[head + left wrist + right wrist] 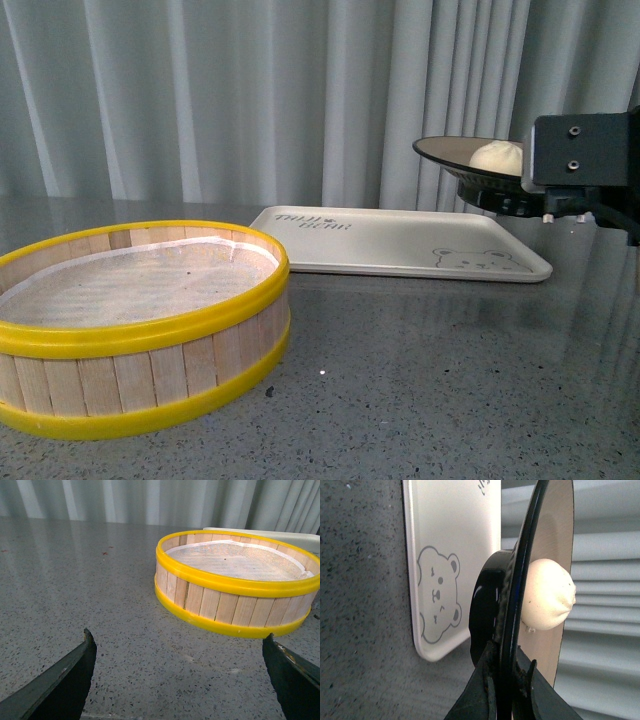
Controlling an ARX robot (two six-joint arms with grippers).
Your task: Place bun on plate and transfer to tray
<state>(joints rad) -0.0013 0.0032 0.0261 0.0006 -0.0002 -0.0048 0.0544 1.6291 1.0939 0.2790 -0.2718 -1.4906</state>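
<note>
Grey speckled worktop point(420, 380) before a pale pleated curtain point(250, 100). At front left, a round wooden steamer basket point(150, 375) with yellow hoops and a white liner. Behind it and to its right, the cream-white tray point(390, 245), flat on the worktop, with dark lettering at one end and a bear print at the other.

In the air by the tray's right end and clear of its surface: the black-rimmed plate point(450, 152), roughly level.

Right gripper point(502, 690) pinched shut on the plate's rim, one finger against the black underside and one against the tan inside. Plain only in the right wrist view; in the front view, the grip hidden behind the arm's black housing. Plate's black foot visible both from that wrist and in the front view.

Left gripper point(177, 634) visible only in the left wrist view: fingers spread wide, holding nothing, low over the worktop, with the steamer basket just ahead.

Smallest of all, the bun point(497, 157), pale and pleated, sitting on the plate's tan inside near the gripped edge, lifted with it above the worktop.
</note>
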